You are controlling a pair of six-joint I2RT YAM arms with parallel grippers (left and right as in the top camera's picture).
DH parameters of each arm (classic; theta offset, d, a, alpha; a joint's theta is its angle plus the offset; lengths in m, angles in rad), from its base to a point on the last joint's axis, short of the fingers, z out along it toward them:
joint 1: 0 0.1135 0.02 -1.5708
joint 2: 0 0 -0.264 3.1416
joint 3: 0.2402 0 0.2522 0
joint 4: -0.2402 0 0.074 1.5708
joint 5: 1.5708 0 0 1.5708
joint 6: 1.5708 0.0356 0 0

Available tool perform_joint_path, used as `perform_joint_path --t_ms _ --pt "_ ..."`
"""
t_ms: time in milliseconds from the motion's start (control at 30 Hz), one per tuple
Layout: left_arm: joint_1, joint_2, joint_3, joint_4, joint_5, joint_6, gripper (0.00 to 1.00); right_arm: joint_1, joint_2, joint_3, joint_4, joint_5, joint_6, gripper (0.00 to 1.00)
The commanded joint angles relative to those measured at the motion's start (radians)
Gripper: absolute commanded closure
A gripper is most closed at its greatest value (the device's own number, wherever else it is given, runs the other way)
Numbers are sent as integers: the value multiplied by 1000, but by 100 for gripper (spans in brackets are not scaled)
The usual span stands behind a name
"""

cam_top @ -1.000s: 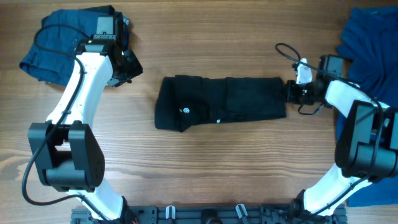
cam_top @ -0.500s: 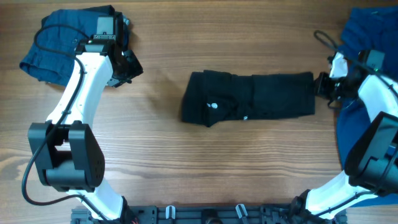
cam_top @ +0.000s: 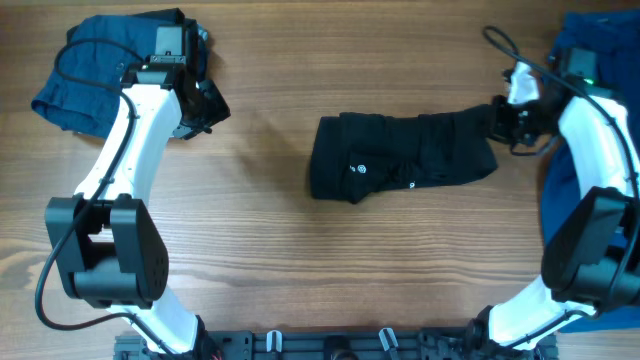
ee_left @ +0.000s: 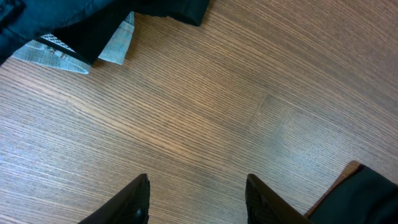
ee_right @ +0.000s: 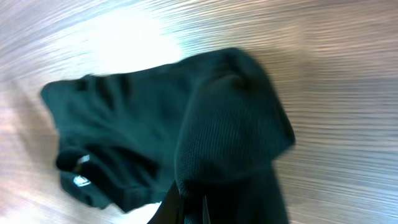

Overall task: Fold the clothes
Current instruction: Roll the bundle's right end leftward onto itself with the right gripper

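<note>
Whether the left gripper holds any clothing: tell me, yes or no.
No, the left gripper stands open over the bare table, nothing between its jaws.

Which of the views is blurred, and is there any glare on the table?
Right wrist view: motion-blurred, with a bright glare patch on the table above the black shirt. Left wrist view: sharp wood grain. Overhead view: sharp, evenly lit.
</note>
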Motion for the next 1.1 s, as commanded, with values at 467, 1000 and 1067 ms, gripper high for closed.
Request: perform_joint_path --t_ms 467,1000,1067 --pt "-1 0 8 11 8 8 50 388 -28 159 -65 0 200 96" --pt "-1 0 8 13 8 8 50 568 -27 158 46 22 269 96" --pt "-1 0 8 13 8 8 50 580 -26 158 50 56 268 96"
